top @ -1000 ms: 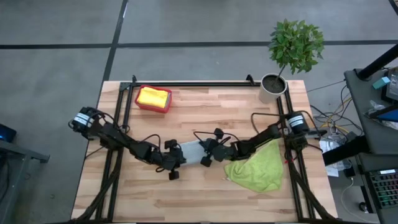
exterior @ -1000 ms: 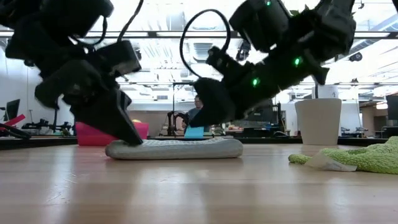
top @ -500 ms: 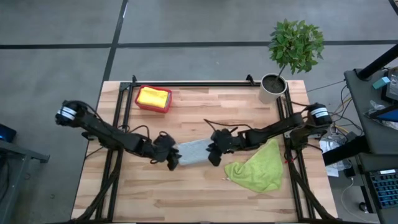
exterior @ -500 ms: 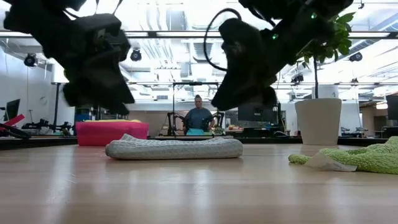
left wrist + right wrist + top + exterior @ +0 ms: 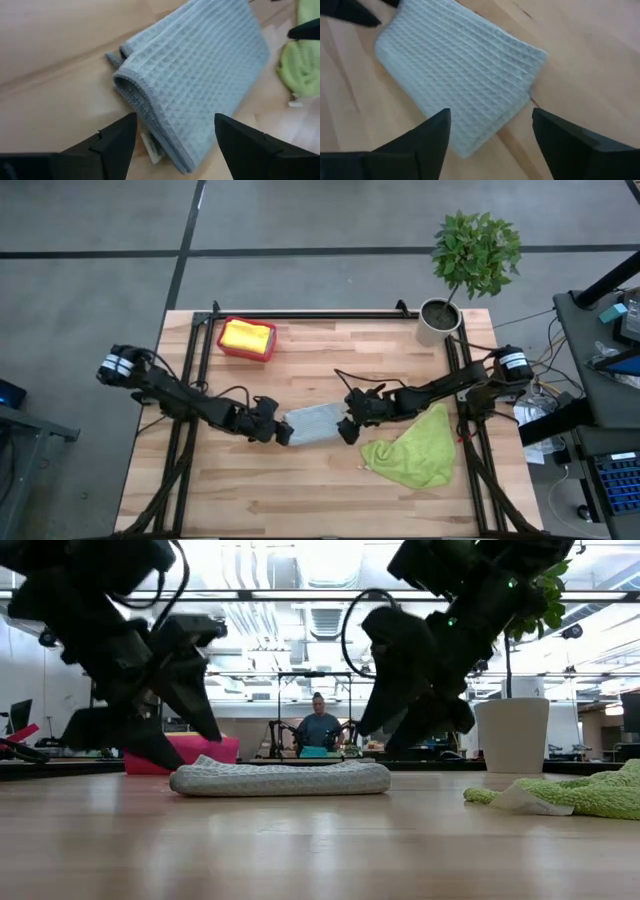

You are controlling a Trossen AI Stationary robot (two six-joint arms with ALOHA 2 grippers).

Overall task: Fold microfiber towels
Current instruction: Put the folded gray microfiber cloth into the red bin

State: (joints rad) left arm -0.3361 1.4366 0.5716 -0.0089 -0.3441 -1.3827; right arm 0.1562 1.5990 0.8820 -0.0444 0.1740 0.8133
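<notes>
A grey microfiber towel (image 5: 313, 423) lies folded flat in several layers on the wooden table's middle; it also shows as the towel (image 5: 280, 778), (image 5: 200, 75), (image 5: 465, 75). My left gripper (image 5: 280, 430) (image 5: 172, 150) hovers open just above the towel's left end. My right gripper (image 5: 347, 427) (image 5: 490, 145) hovers open above its right end. Neither touches it. A lime green towel (image 5: 410, 448) lies crumpled on the table to the right. A yellow towel (image 5: 247, 335) sits in the red bin.
The red bin (image 5: 225, 345) stands at the far left of the table. A potted plant (image 5: 438, 320) stands at the far right corner. Bare wood lies along the near edge. A person (image 5: 318, 730) sits in the room beyond the table.
Both grippers have opened and let go of the grey towel's ends, each rolling its wrist. The left one has drawn back toward the table's left, the right one toward the right. The towel has stayed folded flat in place.
</notes>
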